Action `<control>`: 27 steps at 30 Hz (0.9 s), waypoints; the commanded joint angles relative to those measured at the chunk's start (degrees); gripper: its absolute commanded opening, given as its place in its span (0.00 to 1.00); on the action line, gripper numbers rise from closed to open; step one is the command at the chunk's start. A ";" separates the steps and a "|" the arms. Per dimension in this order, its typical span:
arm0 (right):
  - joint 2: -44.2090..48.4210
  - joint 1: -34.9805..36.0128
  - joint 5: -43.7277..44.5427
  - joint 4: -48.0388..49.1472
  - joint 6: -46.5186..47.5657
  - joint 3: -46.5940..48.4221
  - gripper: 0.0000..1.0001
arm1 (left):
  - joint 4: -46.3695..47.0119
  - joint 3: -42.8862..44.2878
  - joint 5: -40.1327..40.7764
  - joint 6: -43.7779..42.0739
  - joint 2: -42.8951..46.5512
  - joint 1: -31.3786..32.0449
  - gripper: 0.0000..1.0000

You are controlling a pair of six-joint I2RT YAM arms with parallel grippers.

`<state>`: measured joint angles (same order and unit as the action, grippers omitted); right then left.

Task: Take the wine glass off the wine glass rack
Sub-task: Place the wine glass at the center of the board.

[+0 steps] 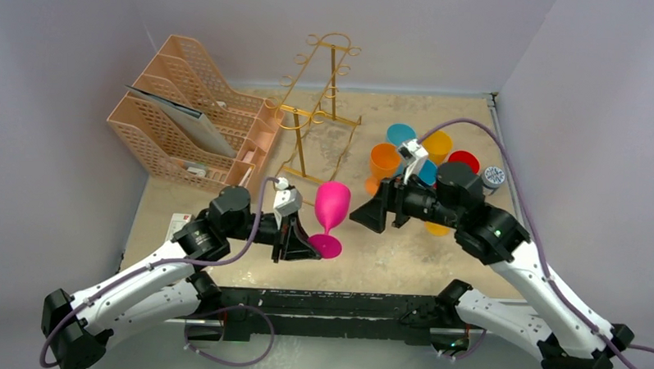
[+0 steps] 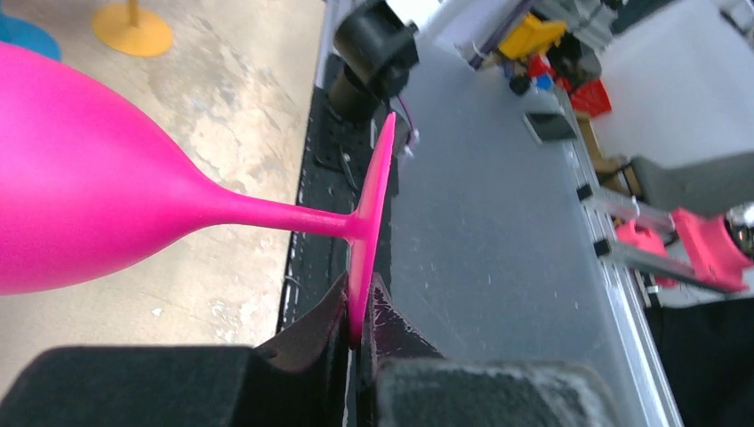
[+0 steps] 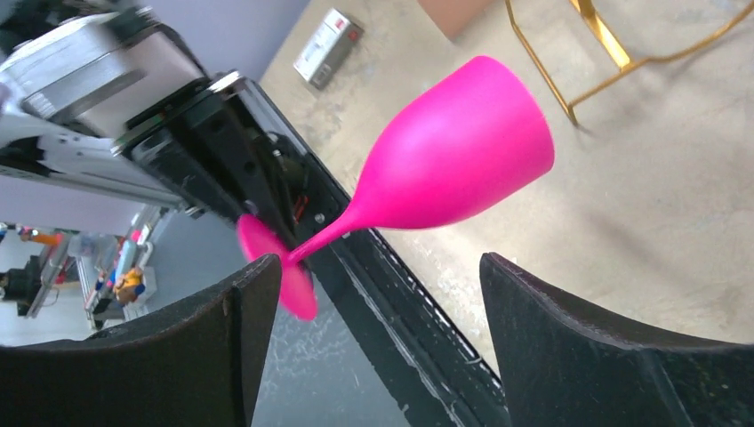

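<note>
Left pincer [image 1: 311, 250] clamps the foot of the wine glass [image 1: 332, 203]; right pincer [image 1: 370, 212] gapes beside.

The wine glass rack [image 1: 333, 82] is set at the back middle of the table [image 1: 403, 253]. A file organizer [image 1: 196, 118] is placed just left of it, and a cluster of cups [image 1: 407, 150] to its right. In front of the rack and apart from it, the wine glass [image 1: 332, 208] is held by its foot in the left gripper [image 1: 312, 248]. The right gripper [image 1: 365, 214] is positioned just right of the glass.

Pale lilac walls [image 1: 444, 33] on three sides, mottled beige bench [image 1: 420, 253] top, black rail [image 1: 336, 304] along its near edge, soft even light, grey surface [image 2: 498, 231] beyond the edge, blurred clutter behind.
</note>
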<state>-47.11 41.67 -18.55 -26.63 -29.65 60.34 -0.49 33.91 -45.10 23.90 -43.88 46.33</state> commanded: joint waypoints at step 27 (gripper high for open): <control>-13.09 -11.08 -41.11 13.81 -5.01 0.59 0.52 | -8.76 -0.77 -13.72 -27.24 6.38 1.60 0.00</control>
<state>-62.24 30.72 -51.22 -19.22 -31.99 60.71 -9.47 32.91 -58.39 -1.19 -37.93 47.72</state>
